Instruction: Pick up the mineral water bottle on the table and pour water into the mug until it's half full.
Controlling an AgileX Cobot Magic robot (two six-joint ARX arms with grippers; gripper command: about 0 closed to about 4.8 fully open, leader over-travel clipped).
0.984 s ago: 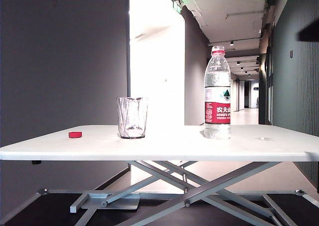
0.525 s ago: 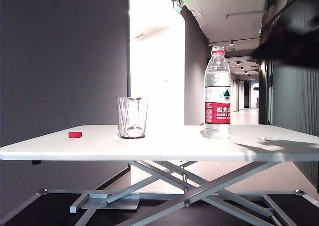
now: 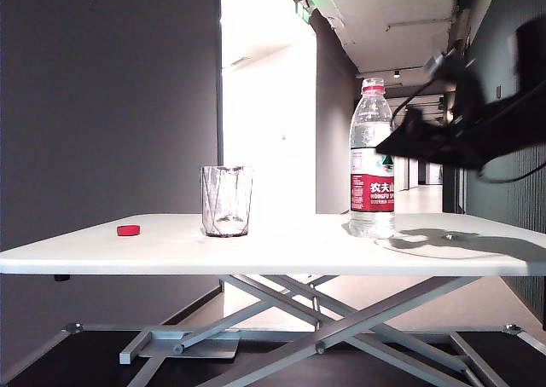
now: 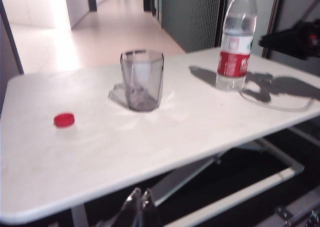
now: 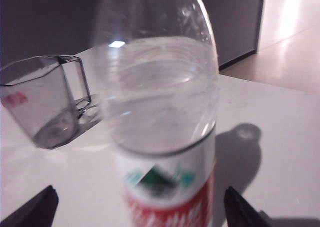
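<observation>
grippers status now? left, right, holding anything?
Left gripper: shut, empty, off the table's near edge.
Right gripper: open, either side of the bottle, not gripping.

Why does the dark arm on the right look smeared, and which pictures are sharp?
Exterior view: the right claw and its arm are motion-blurred beside the sharp mineral water bottle; the corridor behind glares white, and the arm's shadow lies on the table. Right wrist view: the bottle fills the frame, soft, between open claw tips. Left wrist view: slightly soft; the mug is readable.
</observation>
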